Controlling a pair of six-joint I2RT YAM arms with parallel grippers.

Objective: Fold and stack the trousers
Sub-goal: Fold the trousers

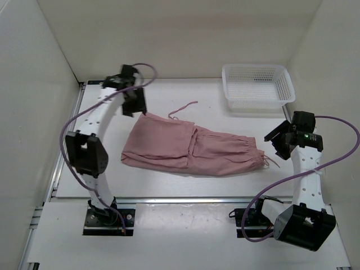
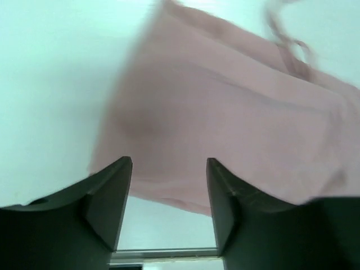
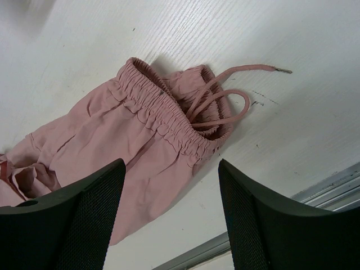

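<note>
Across mid-frame the trousers (image 1: 191, 147) lie folded, likely light and floppy; my left gripper (image 2: 169, 164) and right gripper (image 3: 171, 166) both gape empty; I'd pinch the gathered waistband (image 3: 163, 112).

The dusty-pink soft-fabric trousers (image 1: 191, 147) lie across the middle of the flat white counter (image 1: 169, 93), waistband end to the right. The white perforated plastic basket (image 1: 259, 103) stands behind them to the right, apart. The left fingers (image 2: 107, 197) are at their rear-left corner, and the right fingers (image 3: 84, 214) are just right of the waistband.
</note>
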